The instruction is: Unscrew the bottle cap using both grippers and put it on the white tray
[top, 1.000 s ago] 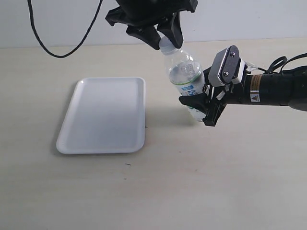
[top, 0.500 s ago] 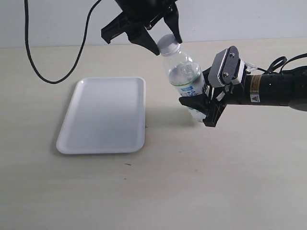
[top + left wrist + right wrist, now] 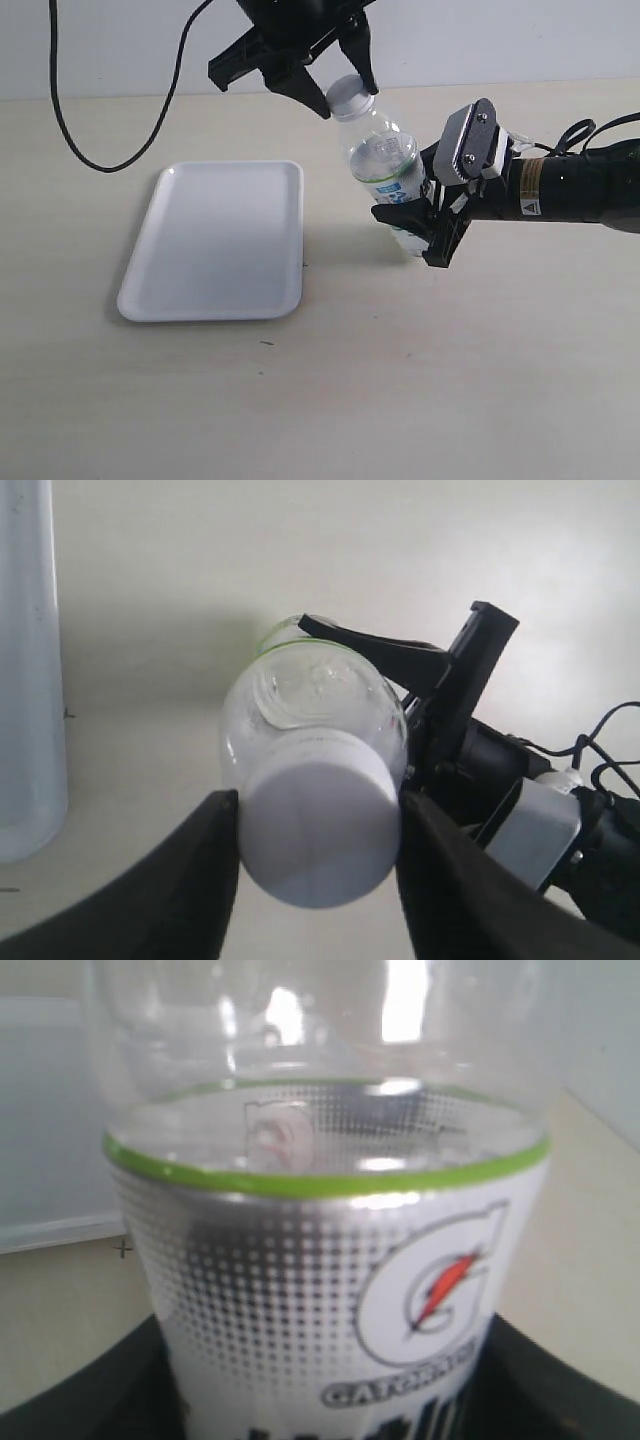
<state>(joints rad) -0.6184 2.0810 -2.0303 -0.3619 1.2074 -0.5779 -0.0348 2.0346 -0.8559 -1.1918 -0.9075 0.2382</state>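
The clear bottle (image 3: pixel 385 155) leans left, held off the table. My right gripper (image 3: pixel 408 222) is shut on its labelled lower body, which fills the right wrist view (image 3: pixel 330 1260) between the black jaws. The white bottle cap (image 3: pixel 350 94) sits on the bottle's neck. My left gripper (image 3: pixel 347 97) comes down from above, one finger pressed on each side of the cap. In the left wrist view the cap (image 3: pixel 318 830) lies between both dark fingers (image 3: pixel 190 880), touching them. The white tray (image 3: pixel 215 240) lies flat on the table to the bottle's left.
A black cable (image 3: pixel 110 160) loops down over the table behind the tray. The right arm (image 3: pixel 570 185) stretches in from the right edge just above the tabletop. The tray's edge (image 3: pixel 25 680) shows beside the bottle in the left wrist view.
My left gripper has turned about the cap since one second ago, and its cable has swung left. The bottle and the right gripper have barely moved.
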